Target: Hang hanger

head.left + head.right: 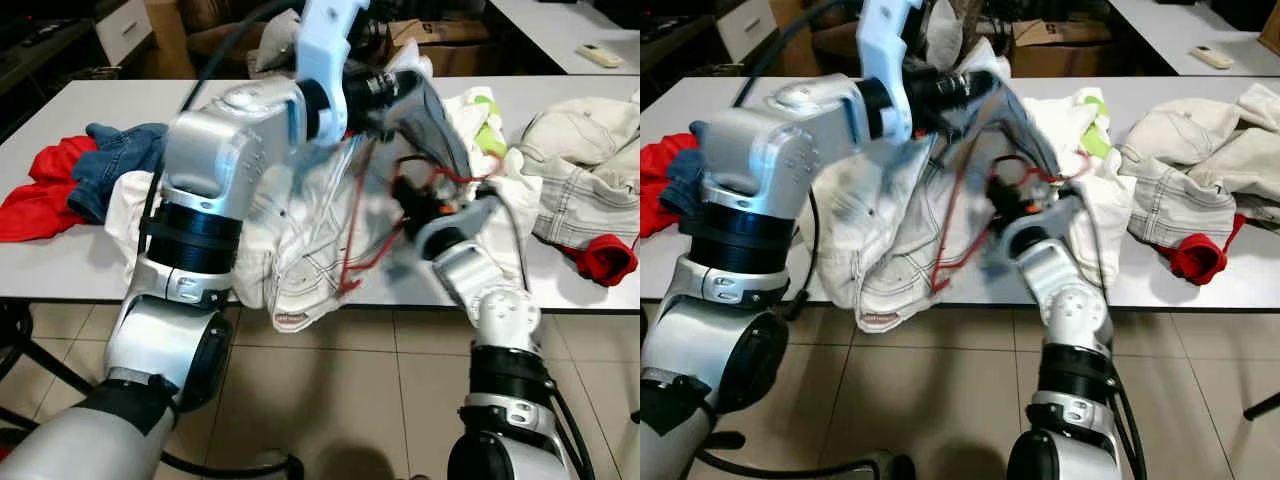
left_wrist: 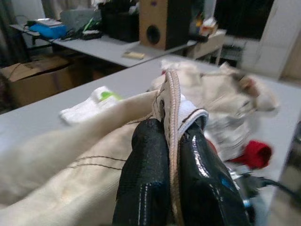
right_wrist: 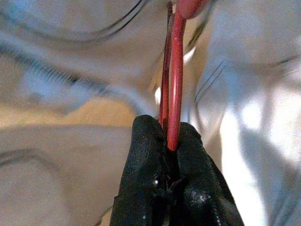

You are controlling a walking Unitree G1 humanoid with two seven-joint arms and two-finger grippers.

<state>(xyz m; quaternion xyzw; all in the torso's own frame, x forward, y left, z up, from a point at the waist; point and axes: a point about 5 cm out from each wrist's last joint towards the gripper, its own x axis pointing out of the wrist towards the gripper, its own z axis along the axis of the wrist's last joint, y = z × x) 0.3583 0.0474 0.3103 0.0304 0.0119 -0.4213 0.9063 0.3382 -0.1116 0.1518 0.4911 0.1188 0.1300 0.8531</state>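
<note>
A cream garment (image 1: 300,250) with dark stitching hangs from the front edge of the white table (image 1: 60,260). My left gripper (image 2: 173,155) is shut on a thick seam of this garment and holds it up over the table (image 1: 445,140). A red wire hanger (image 1: 350,250) runs through the garment's folds. My right gripper (image 3: 170,141) is shut on the hanger's thin red wire (image 3: 175,70), just below the left gripper (image 1: 1000,200). Much of the hanger is hidden by cloth.
A red cloth (image 1: 40,190) and blue jeans (image 1: 115,160) lie at the table's left. Beige trousers (image 1: 580,170) with a red piece (image 1: 605,258) lie at the right, and a white and green cloth (image 1: 480,115) to their left. Cardboard boxes (image 1: 440,35) stand beyond. Tiled floor (image 1: 380,400) lies below.
</note>
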